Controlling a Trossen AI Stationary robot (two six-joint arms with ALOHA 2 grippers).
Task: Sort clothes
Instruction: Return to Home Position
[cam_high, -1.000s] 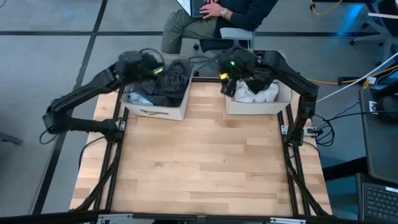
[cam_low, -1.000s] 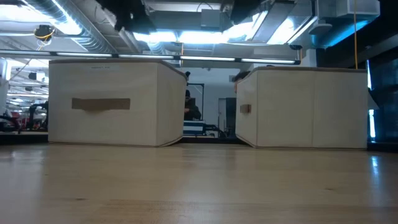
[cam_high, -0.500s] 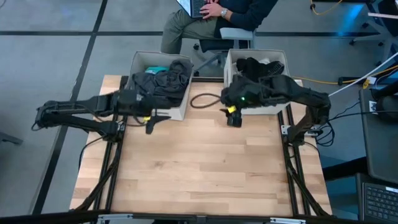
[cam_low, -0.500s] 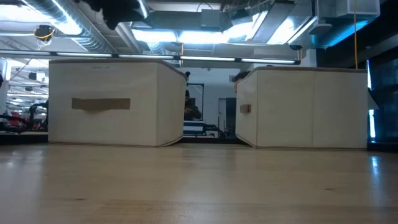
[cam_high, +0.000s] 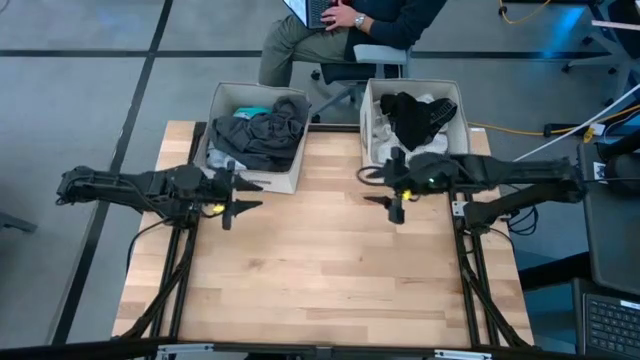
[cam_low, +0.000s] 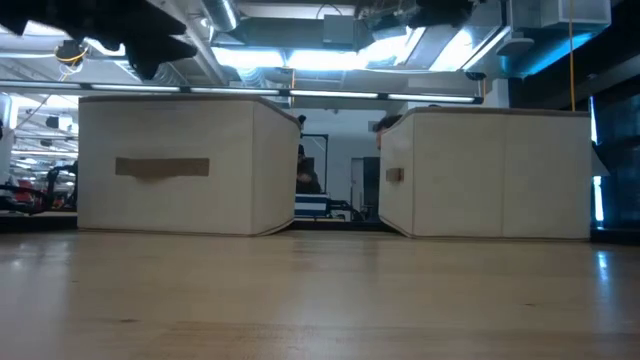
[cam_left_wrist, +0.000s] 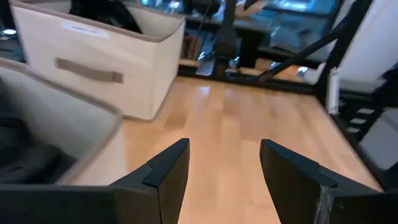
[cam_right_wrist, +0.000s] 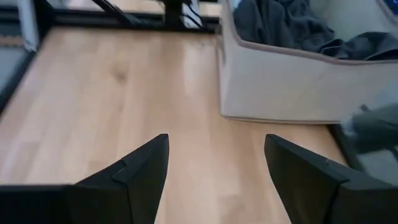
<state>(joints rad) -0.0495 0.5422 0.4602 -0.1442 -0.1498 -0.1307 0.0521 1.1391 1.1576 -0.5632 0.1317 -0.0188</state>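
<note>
1. The wooden table (cam_high: 320, 270) is nearest, with both arms stretched well above its far half.
2. The left gripper (cam_high: 248, 196) hovers just in front of the left bin (cam_high: 250, 182), fingers about half open, holding nothing.
3. The right gripper (cam_high: 372, 188) hovers in front of the right bin (cam_high: 368, 125), also partly open and empty.
4. In the left bin lie dark grey clothes (cam_high: 262, 135) and a turquoise piece (cam_high: 252, 110).
5. In the right bin a black garment (cam_high: 412, 115) lies on a white garment (cam_high: 385, 130).
6. Behind the bins sits a person (cam_high: 340, 30).
</note>
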